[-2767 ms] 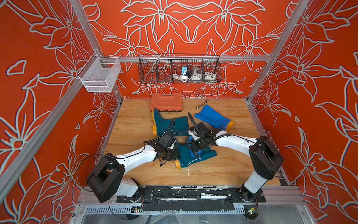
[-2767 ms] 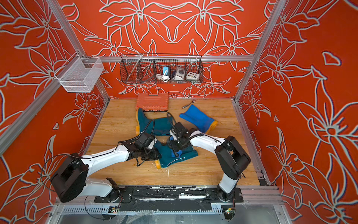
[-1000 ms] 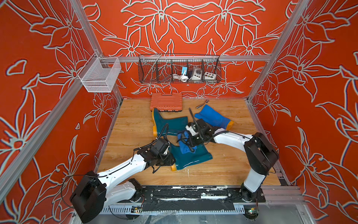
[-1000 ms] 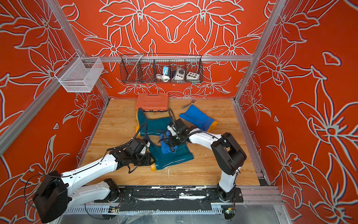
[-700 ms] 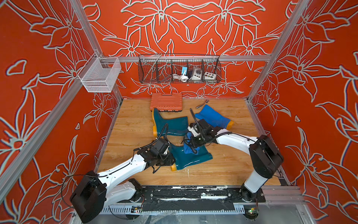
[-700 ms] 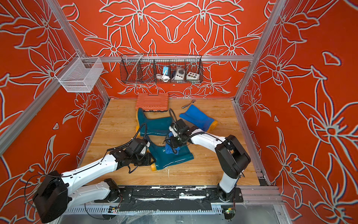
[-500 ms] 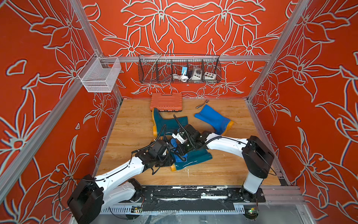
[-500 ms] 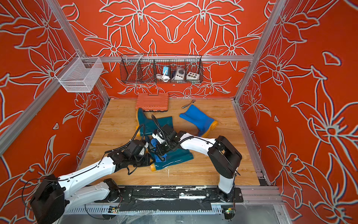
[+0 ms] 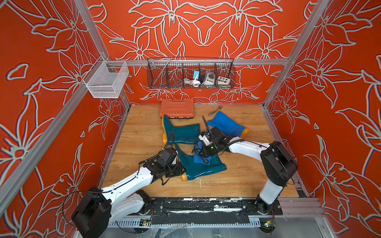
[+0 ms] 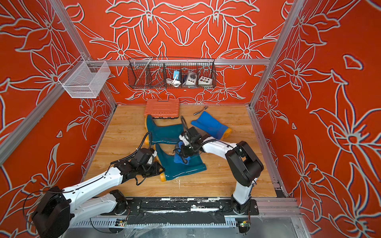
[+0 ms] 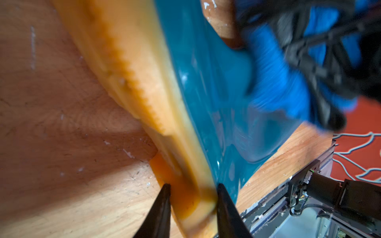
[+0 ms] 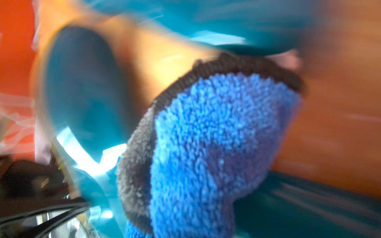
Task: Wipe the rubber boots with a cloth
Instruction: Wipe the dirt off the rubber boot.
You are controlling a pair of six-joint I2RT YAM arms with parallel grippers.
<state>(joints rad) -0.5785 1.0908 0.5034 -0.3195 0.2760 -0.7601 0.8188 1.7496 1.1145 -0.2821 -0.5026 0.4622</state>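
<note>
Now, on the wooden floor [image 9: 144,131], the right gripper [image 9: 203,153] is clenched on the blue cloth [image 9: 199,158], which rests on the leg of the near teal boot [image 9: 206,171]. In both top views that boot lies flat on its side, just toward 6 o'clock from the floor's centre. At the boot's 8 o'clock end, the left gripper [image 11: 192,186] has its two dark fingers [image 11: 162,204] set on either side of the orange sole at the heel; whether they pinch it tight cannot be told. The right wrist view, heavily blurred, is filled by the fuzzy cloth and its black edging. A second teal boot [image 9: 183,133] lies close by at 12 o'clock from the first. The blue boot [image 9: 225,124] lies at 2 o'clock, and an orange case [image 9: 177,107] sits against the back wall at 12 o'clock.
</note>
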